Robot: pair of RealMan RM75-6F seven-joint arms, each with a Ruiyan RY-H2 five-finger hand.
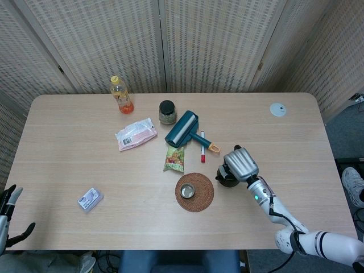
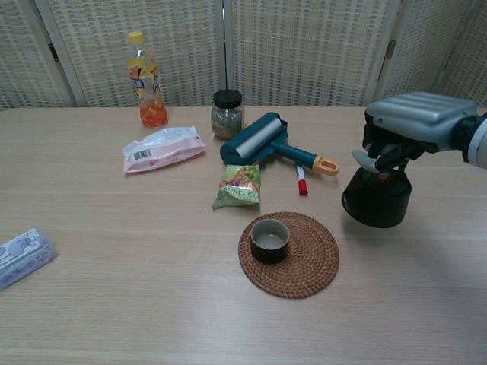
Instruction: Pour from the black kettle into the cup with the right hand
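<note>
**Black kettle held beside the cup**

Black kettle (image 2: 376, 199), centre right of the chest view, hangs gripped from above by the right hand (image 2: 415, 122); cup (image 2: 269, 236) sits on a woven coaster (image 2: 308, 262). Only the head view shows the left hand (image 1: 9, 215), lower left, fingers spread, holding nothing.

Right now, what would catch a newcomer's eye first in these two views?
The right hand grips the black kettle from above, to the right of the woven coaster. On that coaster stands the small dark cup. Further back lies a teal lint roller, and an orange drink bottle stands at the far left.
</note>
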